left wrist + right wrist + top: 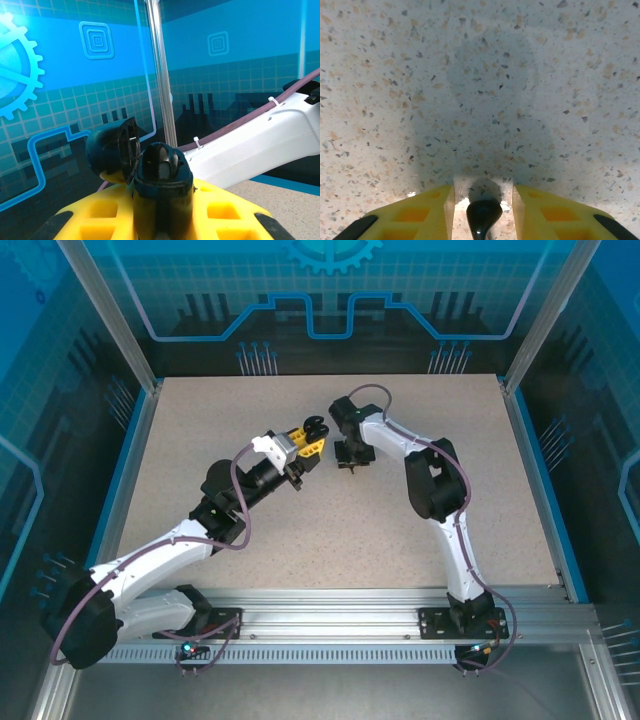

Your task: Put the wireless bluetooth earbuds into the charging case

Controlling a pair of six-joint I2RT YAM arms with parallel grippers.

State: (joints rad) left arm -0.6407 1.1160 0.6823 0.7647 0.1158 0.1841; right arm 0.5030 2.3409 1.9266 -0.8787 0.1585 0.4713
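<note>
My left gripper (306, 444) is raised off the table, its yellow fingers (95, 215) shut on a black charging case (162, 192). The case's round lid (112, 150) is flipped open to the left, and its dark inner sockets face the camera. My right gripper (351, 452) hangs just right of the case, pointing down at the speckled table (485, 75). A black earbud (482, 217) sits between the right gripper's fingers (427, 207), its rounded head towards the table. From above, the earbud (352, 468) is a small dark tip under the right gripper. The other earbuds are out of view.
The right arm's white link (270, 135) and its purple cable cross close behind the held case. Blue patterned walls with aluminium posts (162, 75) enclose the table at the back, left and right. The bare speckled tabletop (200, 430) stretches around both grippers.
</note>
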